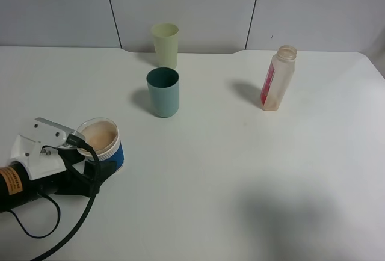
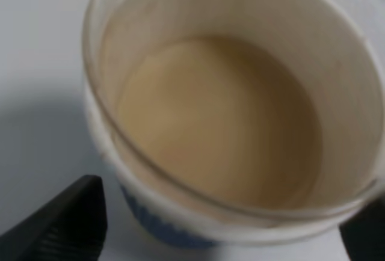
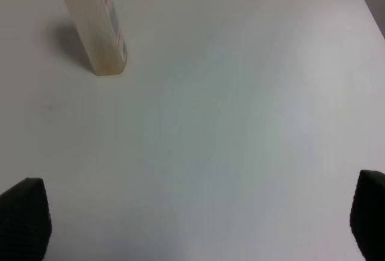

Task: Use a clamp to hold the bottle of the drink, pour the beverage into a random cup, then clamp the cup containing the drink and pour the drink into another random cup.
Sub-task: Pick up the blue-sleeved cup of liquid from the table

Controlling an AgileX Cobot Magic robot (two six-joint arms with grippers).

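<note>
The cup containing the drink (image 1: 101,142), blue below with a white ribbed band, stands at the table's front left with tan liquid in it (image 2: 216,128). My left gripper (image 1: 107,163) reaches in from the left, its black fingers (image 2: 63,225) open on either side of the cup's lower body. Behind it the teal tumbler (image 1: 163,92) stands upright. The pale-peach bottle (image 1: 277,78) with a pink-red label stands uncapped at the back right, also visible in the right wrist view (image 3: 96,23). My right gripper (image 3: 198,225) hovers open over bare table, nothing between its fingertips; the exterior view does not show it.
A pale yellow-green tumbler (image 1: 165,44) stands just behind the teal one, near the back wall. The white table (image 1: 240,171) carries a soft shadow at the front right. The left arm's black cable (image 1: 72,225) trails over the front edge.
</note>
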